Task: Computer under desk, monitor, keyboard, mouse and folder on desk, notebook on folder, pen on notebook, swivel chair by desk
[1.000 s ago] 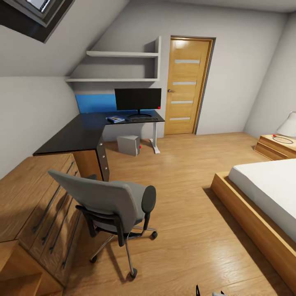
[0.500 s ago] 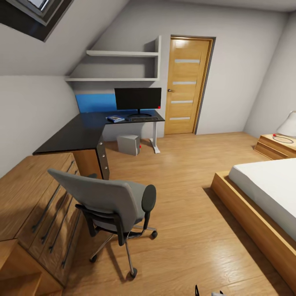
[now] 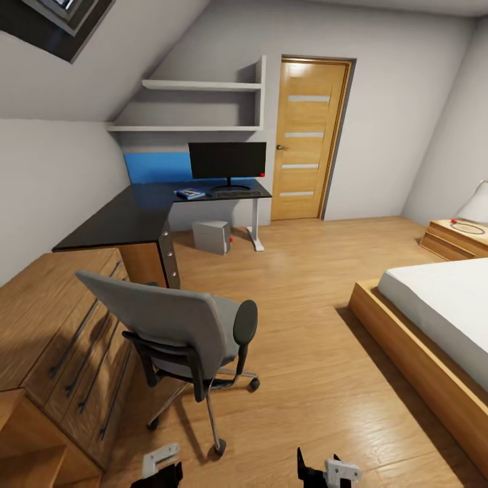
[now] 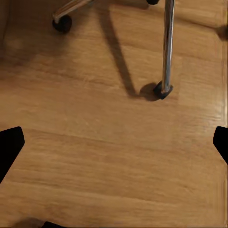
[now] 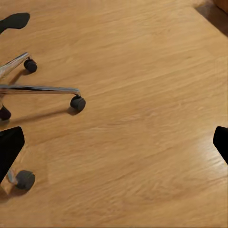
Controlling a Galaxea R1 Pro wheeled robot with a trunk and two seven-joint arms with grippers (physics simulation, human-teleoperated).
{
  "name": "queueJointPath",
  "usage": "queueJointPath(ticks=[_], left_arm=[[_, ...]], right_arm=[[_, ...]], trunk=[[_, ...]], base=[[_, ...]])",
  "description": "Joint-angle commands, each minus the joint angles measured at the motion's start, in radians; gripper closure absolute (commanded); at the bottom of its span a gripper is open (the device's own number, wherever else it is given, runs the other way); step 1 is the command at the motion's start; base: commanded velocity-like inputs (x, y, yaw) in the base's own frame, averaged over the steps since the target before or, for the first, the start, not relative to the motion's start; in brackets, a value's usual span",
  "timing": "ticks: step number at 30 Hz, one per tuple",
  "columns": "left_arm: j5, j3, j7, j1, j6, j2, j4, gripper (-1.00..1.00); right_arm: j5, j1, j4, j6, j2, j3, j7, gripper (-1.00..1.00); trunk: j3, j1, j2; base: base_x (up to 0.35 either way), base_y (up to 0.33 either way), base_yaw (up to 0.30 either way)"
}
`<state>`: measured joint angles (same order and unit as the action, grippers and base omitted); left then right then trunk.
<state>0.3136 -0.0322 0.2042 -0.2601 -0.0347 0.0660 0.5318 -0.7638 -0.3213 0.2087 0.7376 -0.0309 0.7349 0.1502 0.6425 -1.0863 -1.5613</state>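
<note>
Head view now shows both spread end effectors, left (image 3: 163,468) and right (image 3: 325,469), risen into frame.

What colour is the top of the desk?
The desk top is black and a bit shiny. It shows best in the head view.

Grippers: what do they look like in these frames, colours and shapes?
In the head view, the left gripper shows a pale grey, blocky bracket with small holes above black parts; the right gripper shows a black pointed finger beside a similar pale grey block. In both wrist views the fingertips are plain matte black with rounded ends. No cables or markings are visible.
</note>
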Motion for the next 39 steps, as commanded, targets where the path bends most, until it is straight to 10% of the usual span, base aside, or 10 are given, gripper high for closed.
queueJointPath(ticks=[1,9,20,39], left_arm=[[0.007,-0.003,0.007,-0.015,-0.013,0.000,0.002,-1.00],[0.010,0.001,0.007,-0.196,-0.099,-0.009,-0.001,-1.00],[0.015,0.009,-0.001,-0.237,-0.066,-0.027,-0.079,-1.00],[0.018,0.012,-0.002,-0.237,-0.047,-0.031,-0.085,-1.00]], right_arm=[[-0.003,-0.011,0.004,-0.002,-0.002,0.007,0.009,-1.00],[-0.004,-0.227,0.018,-0.295,-0.029,0.006,0.009,-1.00],[-0.007,-0.462,0.020,-0.623,-0.091,0.004,0.008,-1.00],[0.099,-0.478,0.008,-0.645,-0.125,0.012,-0.108,-1.00]], trunk=[[0.004,-0.004,-0.008],[0.029,-0.035,-0.064],[0.064,-0.077,-0.141],[0.123,-0.150,-0.274]], base=[[0.000,0.000,0.000],[0.000,0.000,0.000],[0.000,0.000,0.000],[0.000,0.000,0.000]])
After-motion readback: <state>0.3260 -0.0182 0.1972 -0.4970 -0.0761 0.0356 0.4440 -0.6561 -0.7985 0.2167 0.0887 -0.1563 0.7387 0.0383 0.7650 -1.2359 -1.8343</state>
